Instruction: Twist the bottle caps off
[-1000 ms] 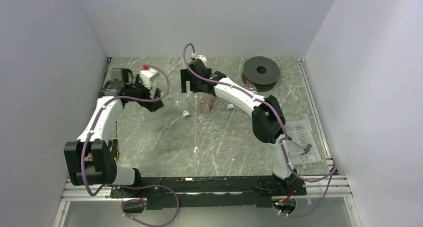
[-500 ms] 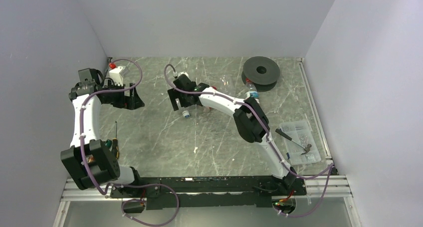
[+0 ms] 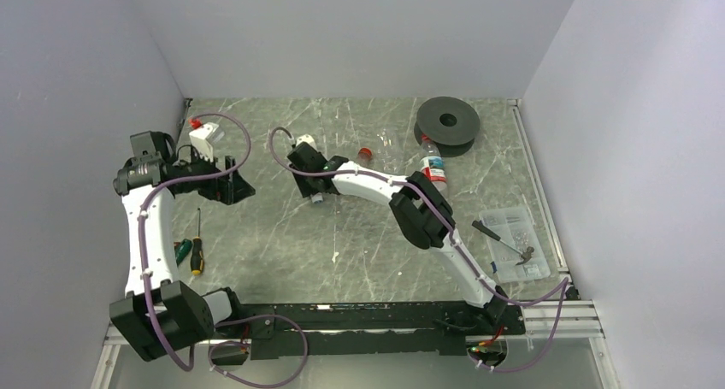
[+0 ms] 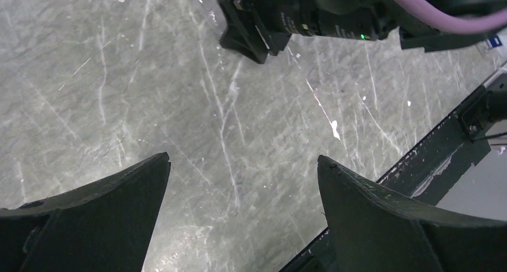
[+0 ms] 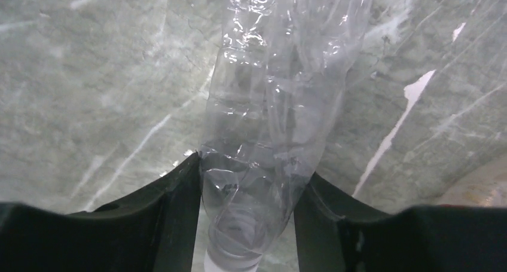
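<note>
In the right wrist view a clear plastic bottle (image 5: 275,75) lies on the marble table. Its white cap (image 5: 230,261) points toward the camera. My right gripper (image 5: 252,167) is shut on the bottle's shoulder just behind the cap, with both fingers pressing its sides. From above, the right gripper (image 3: 309,182) is reaching to the left, and the white cap (image 3: 316,198) peeks out beside it. My left gripper (image 3: 238,186) hangs open over bare table with nothing between its fingers (image 4: 119,206). A red-capped bottle (image 3: 366,155) and a red-labelled bottle (image 3: 434,167) lie further right.
A black spool (image 3: 448,120) sits at the back right. Two screwdrivers (image 3: 196,252) lie by the left arm. A clear box with a hammer (image 3: 513,245) rests at the right edge. The right arm's wrist (image 4: 299,15) shows at the top of the left wrist view.
My right gripper has swung left and down onto the clear bottle and closed on it. The left arm has pulled back slightly to the left, uncovering more of the screwdrivers.
</note>
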{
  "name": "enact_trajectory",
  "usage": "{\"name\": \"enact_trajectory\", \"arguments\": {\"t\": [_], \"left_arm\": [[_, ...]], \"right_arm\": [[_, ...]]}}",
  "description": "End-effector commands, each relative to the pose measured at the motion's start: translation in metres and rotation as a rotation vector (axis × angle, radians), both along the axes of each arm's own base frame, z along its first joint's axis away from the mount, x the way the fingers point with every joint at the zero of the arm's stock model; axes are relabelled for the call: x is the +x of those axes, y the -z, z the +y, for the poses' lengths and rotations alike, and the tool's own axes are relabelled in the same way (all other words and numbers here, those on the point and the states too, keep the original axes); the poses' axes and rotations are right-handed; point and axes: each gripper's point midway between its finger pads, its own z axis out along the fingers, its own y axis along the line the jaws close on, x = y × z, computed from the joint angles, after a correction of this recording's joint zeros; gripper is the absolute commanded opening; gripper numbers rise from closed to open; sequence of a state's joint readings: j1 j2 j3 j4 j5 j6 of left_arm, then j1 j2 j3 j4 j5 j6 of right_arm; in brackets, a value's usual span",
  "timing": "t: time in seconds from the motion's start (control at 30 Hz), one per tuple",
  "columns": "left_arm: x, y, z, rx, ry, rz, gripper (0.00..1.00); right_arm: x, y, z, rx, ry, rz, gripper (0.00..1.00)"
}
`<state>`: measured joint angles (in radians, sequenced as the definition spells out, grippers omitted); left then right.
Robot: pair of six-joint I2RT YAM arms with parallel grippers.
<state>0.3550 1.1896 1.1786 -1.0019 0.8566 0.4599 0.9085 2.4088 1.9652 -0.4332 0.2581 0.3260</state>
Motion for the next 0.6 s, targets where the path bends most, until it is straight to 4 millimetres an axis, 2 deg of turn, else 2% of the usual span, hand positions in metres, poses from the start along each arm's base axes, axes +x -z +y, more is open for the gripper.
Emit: {"name": "enact_trajectory", "arguments": {"t": [0.0,0.13,0.27,0.33,0.57], "left_arm": [[-0.024,-0.01,-0.019,-0.007,0.15,-0.098,0.99],[-0.042,-0.015,-0.03,0.045,0.272,-0.222,0.99],[-0.051,-0.029,-0.036,0.143,0.366,-0.409,0.99],[-0.056,-0.037,-0.036,0.259,0.435,-0.556,0.99],[-0.068,-0.059,-0.041,0.682,0.619,-1.049,0.99]], "right_arm": [[-0.001,-0.041,-0.004,0.056,0.006,-0.039,0.38],[-0.018,-0.086,-0.006,0.135,-0.042,-0.038,0.42],[-0.052,-0.133,-0.008,0.237,-0.134,-0.001,0.44],[-0.07,-0.158,-0.013,0.287,-0.179,0.022,0.45],[-0.127,-0.206,-0.019,0.422,-0.327,0.147,0.47]]}}
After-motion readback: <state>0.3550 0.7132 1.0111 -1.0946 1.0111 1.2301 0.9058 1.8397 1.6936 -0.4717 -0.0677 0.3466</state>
